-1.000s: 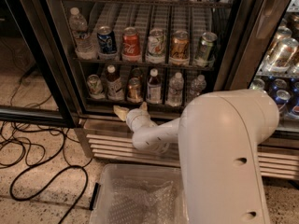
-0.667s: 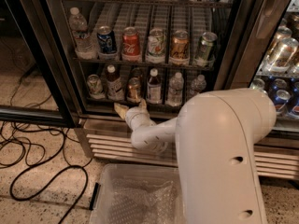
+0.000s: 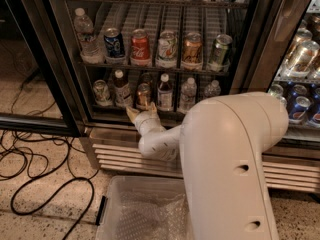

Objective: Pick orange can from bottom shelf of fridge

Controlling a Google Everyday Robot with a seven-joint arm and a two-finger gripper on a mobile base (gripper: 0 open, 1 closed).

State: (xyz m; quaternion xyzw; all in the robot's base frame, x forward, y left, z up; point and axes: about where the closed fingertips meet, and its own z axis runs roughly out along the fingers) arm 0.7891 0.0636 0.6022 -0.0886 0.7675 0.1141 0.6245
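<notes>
So the white two-finger gripper (image 3: 142, 112) sat lower centre-left of the frame, at the front rail of the grey wire bottom shelf (image 3: 111, 107) in the tall dark-framed glass-door fridge (image 3: 55, 49). Its fingers (image 3: 131, 113) were spread apart, gripping nothing. The small amber-orange aluminium can (image 3: 143, 93) stood right above them, between two bottles.

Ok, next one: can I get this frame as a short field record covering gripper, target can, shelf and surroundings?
gripper: open, at the front edge of the bottom shelf, just below the orange can
orange can: upright on the bottom shelf, between two bottles, not gripped
fridge: wire racks, a row of cans on the shelf above
floor: clear plastic bin under the arm; black cables beside it
</notes>
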